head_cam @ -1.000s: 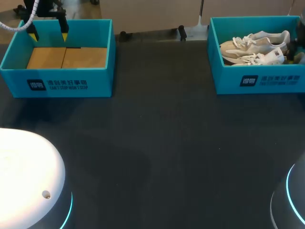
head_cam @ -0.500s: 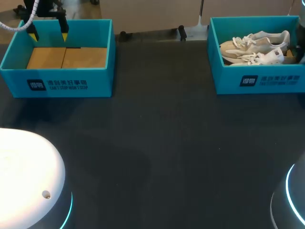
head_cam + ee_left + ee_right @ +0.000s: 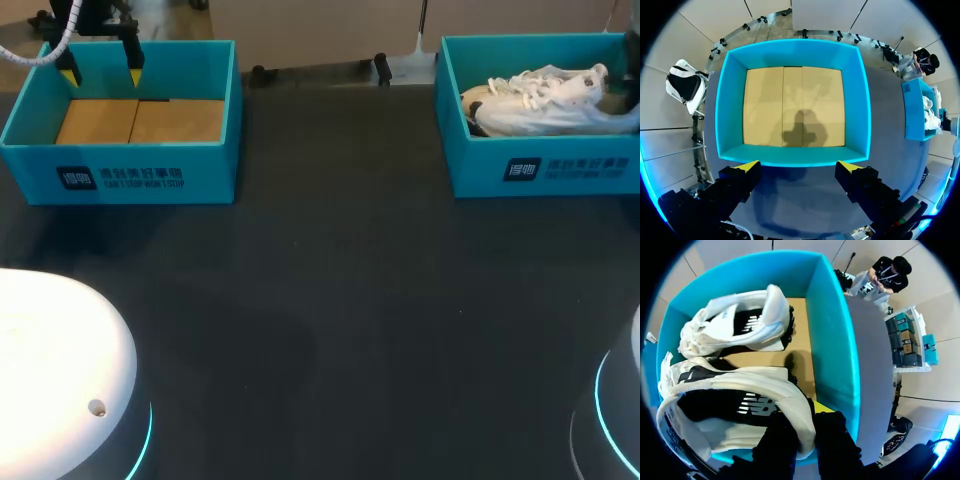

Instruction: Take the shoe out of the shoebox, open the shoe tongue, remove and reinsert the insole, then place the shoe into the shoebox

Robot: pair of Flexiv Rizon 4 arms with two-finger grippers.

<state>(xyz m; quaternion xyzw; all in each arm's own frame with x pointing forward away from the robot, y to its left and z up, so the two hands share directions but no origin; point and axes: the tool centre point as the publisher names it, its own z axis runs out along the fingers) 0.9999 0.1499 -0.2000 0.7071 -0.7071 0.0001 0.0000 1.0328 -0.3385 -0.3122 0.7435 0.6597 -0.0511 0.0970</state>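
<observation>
Here, the first step of the task, taking the shoe out, appeared to be in hand. The right gripper (image 3: 807,415) was closed on the heel collar of a white shoe (image 3: 740,405), with one finger inside the opening and the other behind the heel. The shoe lay within the walls of the right shoebox (image 3: 540,170), seemingly raised off its floor. A second shoe (image 3: 740,325) stood upright just beyond it on the box's cardboard base.

The next move probably called for lifting the held shoe clear over the blue wall without snagging its partner or the laces, then setting it on the table (image 3: 330,300) between the boxes.

At the other side, the left gripper (image 3: 797,167) hung above the left shoebox (image 3: 130,175), fingers wide apart and holding nothing. That box held only its bare cardboard floor (image 3: 792,107).
</observation>
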